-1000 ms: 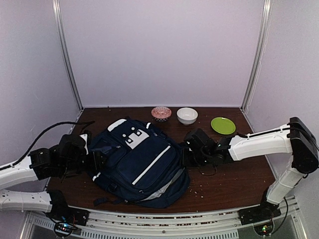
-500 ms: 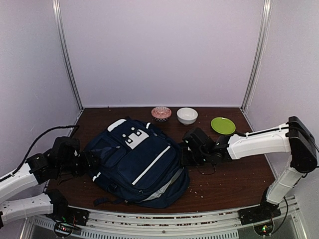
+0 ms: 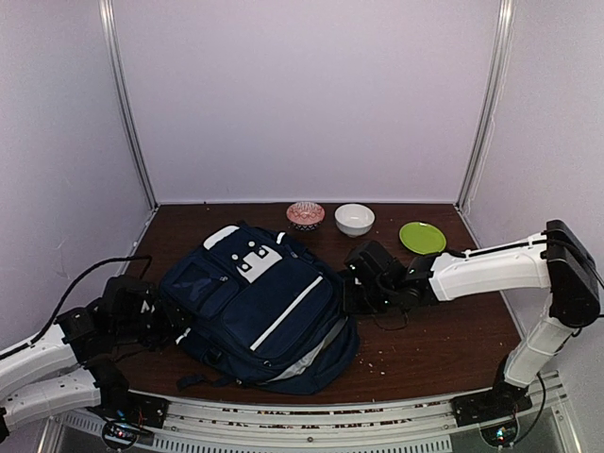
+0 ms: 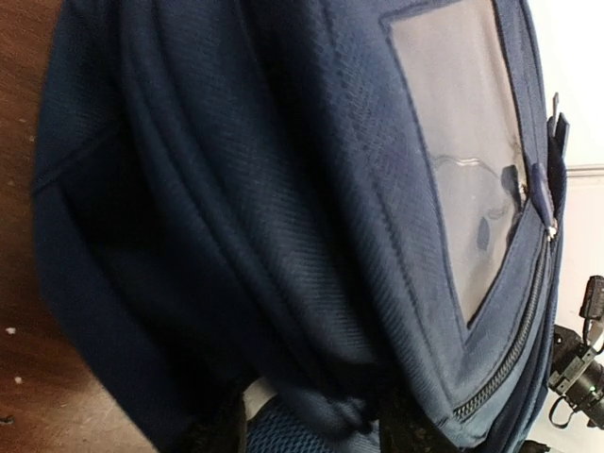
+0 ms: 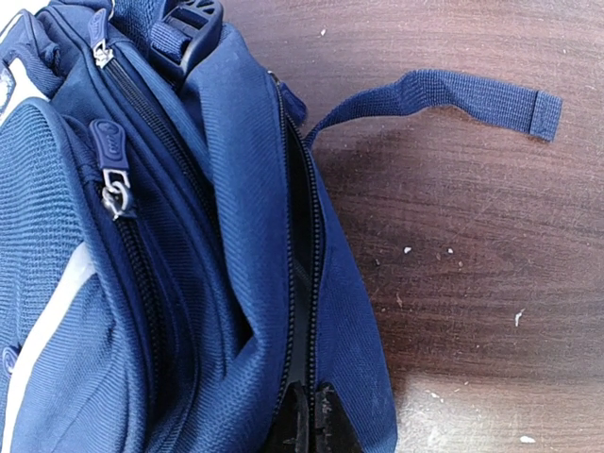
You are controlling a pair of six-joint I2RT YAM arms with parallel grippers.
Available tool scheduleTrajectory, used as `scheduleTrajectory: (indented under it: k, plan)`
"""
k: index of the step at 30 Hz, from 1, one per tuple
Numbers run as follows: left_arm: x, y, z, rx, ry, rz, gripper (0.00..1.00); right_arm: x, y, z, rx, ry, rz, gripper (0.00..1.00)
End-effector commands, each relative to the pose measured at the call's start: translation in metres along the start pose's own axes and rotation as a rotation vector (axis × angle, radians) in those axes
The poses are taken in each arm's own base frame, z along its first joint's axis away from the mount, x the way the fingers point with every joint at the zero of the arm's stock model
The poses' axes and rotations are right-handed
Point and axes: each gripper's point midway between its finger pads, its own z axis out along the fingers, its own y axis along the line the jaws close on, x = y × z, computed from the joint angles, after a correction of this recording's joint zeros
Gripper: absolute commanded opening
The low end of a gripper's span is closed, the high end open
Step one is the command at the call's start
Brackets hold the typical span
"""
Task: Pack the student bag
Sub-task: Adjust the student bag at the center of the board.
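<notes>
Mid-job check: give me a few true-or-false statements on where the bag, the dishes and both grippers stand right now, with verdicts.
1. The large navy-blue fabric backpack lies on the dark brown wooden table. True.
2. The round green plate is inside the backpack. False: it sits on the table at the back right, apart from the bag.
3. The right gripper is shut at a zipper line on the backpack's right side. True.
4. The plain white bowl stands left of the pink patterned bowl. False: it stands to its right.
5. The left gripper is at the white bowl. False: it is at the backpack's left side.
</notes>
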Motion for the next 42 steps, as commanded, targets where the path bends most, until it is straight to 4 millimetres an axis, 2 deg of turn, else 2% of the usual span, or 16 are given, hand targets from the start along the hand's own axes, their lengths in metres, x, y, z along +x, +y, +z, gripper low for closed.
scheduleTrajectory:
  k: [1, 4, 6, 7, 11, 13, 14, 18, 22, 23, 26, 28, 30, 35, 38, 42]
  plan:
    - [-0.003, -0.033, 0.012, 0.140, 0.008, -0.012, 0.81, -0.011, 0.010, 0.001, -0.022, -0.021, -0.011, 0.00]
    - [-0.009, -0.042, 0.013, 0.181, -0.019, -0.016, 0.74, -0.013, 0.013, 0.001, -0.026, -0.023, -0.028, 0.00]
    - [-0.017, -0.052, 0.009, 0.226, -0.061, -0.020, 0.63, -0.016, 0.015, 0.002, -0.028, -0.024, -0.047, 0.00]
    - [-0.017, -0.046, 0.012, 0.222, -0.071, -0.018, 0.55, -0.019, 0.016, 0.002, -0.029, -0.024, -0.054, 0.00]
    - [-0.030, -0.055, 0.005, 0.246, -0.140, 0.006, 0.21, -0.041, 0.025, -0.001, -0.041, -0.040, -0.086, 0.00]
    - [-0.041, -0.070, -0.003, 0.275, -0.178, 0.010, 0.04, -0.060, 0.030, -0.003, -0.040, -0.058, -0.104, 0.00]
    - [-0.046, -0.076, -0.006, 0.288, -0.196, 0.010, 0.00, -0.069, 0.033, -0.005, -0.040, -0.066, -0.115, 0.00]
    - [-0.061, -0.089, -0.015, 0.334, -0.270, -0.006, 0.00, -0.102, 0.050, -0.010, -0.049, -0.098, -0.147, 0.00]
    - [-0.072, -0.092, -0.015, 0.365, -0.333, -0.048, 0.00, -0.117, 0.057, -0.001, -0.045, -0.100, -0.160, 0.00]
    - [-0.073, -0.090, -0.012, 0.365, -0.341, -0.061, 0.00, -0.117, 0.056, 0.003, -0.039, -0.094, -0.160, 0.02]
    - [-0.072, -0.082, -0.001, 0.368, -0.353, -0.092, 0.00, -0.107, 0.039, 0.013, -0.001, -0.065, -0.150, 0.28]
    - [-0.072, -0.082, 0.004, 0.381, -0.352, -0.107, 0.00, -0.105, 0.029, 0.002, 0.005, -0.084, -0.140, 0.44]
    - [-0.072, -0.085, 0.007, 0.393, -0.350, -0.109, 0.00, -0.106, 0.019, -0.018, 0.021, -0.123, -0.138, 0.54]
    - [-0.074, -0.092, 0.010, 0.409, -0.353, -0.096, 0.00, -0.105, -0.002, -0.087, 0.028, -0.206, -0.112, 0.58]
    - [-0.073, -0.091, 0.012, 0.405, -0.351, -0.091, 0.00, -0.089, 0.015, -0.108, -0.102, -0.209, -0.070, 0.56]
    - [-0.072, -0.085, 0.013, 0.397, -0.354, -0.099, 0.00, -0.063, 0.053, -0.106, -0.349, -0.117, 0.095, 0.53]
